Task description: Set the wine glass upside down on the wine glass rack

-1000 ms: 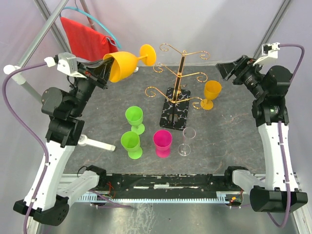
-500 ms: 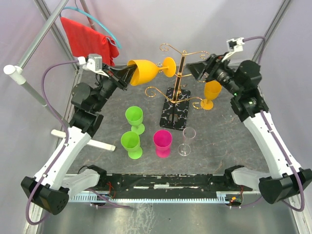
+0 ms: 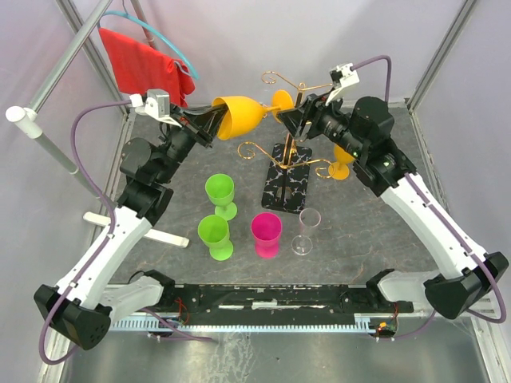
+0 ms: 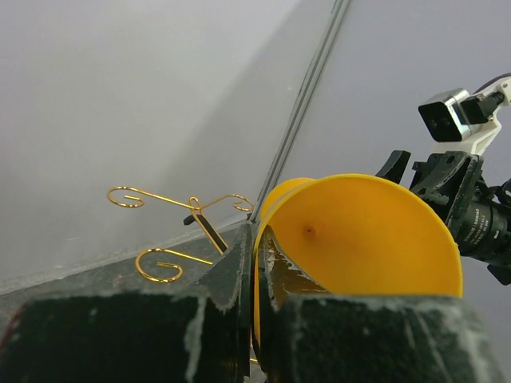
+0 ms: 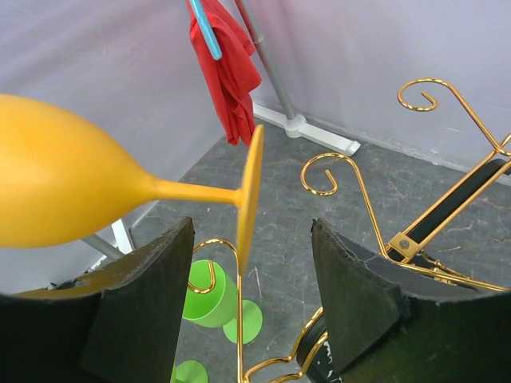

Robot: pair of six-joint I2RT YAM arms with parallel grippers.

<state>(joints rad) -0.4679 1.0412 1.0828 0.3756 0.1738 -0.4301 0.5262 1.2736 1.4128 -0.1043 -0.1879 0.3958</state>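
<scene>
From above, I see my left claw (image 3: 209, 121) clenched on the orange wine glass (image 3: 239, 114), which is held sideways in the air beside the wine glass rack (image 3: 286, 179) on the counter (image 3: 359, 215). Left wrist: its fingers pinch the bowl's rim. Right wrist: my right claw (image 5: 251, 231) is released, its fingers flanking the glass's foot.

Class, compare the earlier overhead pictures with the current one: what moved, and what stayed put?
The left gripper, still shut on the orange wine glass, carried it rightwards to the wine glass rack. The right gripper swung in from the far right and now stands open around the glass's foot. The rack, pink glass and clear glass stayed put.
</scene>
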